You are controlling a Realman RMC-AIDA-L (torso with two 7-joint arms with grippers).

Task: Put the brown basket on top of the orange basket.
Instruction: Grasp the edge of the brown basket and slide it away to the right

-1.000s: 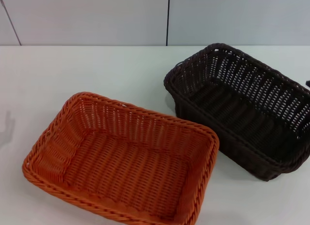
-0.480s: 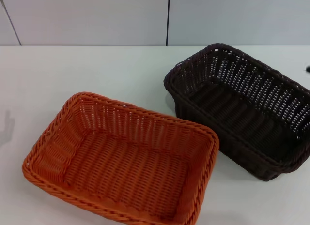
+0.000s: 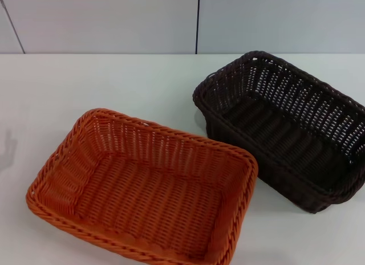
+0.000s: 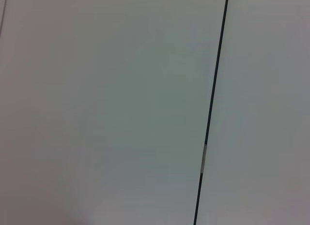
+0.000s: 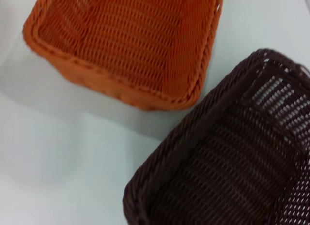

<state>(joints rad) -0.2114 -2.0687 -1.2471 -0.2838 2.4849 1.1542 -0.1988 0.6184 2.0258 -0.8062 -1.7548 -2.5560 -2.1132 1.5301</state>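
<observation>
Now the dark speck that showed beyond the dark brown woven rectangular basket [image 3: 282, 131] is gone; nothing else has moved. It sits beside the bright orange woven rectangular basket [image 3: 145, 191], ungrasped. I cannot see either of my grippers.

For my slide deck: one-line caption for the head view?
Brown basket and orange basket sit side by side, both empty, on the white table.

Landmark: orange basket [image 3: 142, 188], open side up on the white table [image 3: 102, 82]. Brown basket [image 3: 282, 128] sits just beside its far-right corner, also open side up; only a narrow strip of table separates the two rims. Both basket interiors hold nothing. Bare tabletop lies beyond the orange basket and off to its left. Back wall [image 3: 102, 20] closes the far edge of the table.
</observation>
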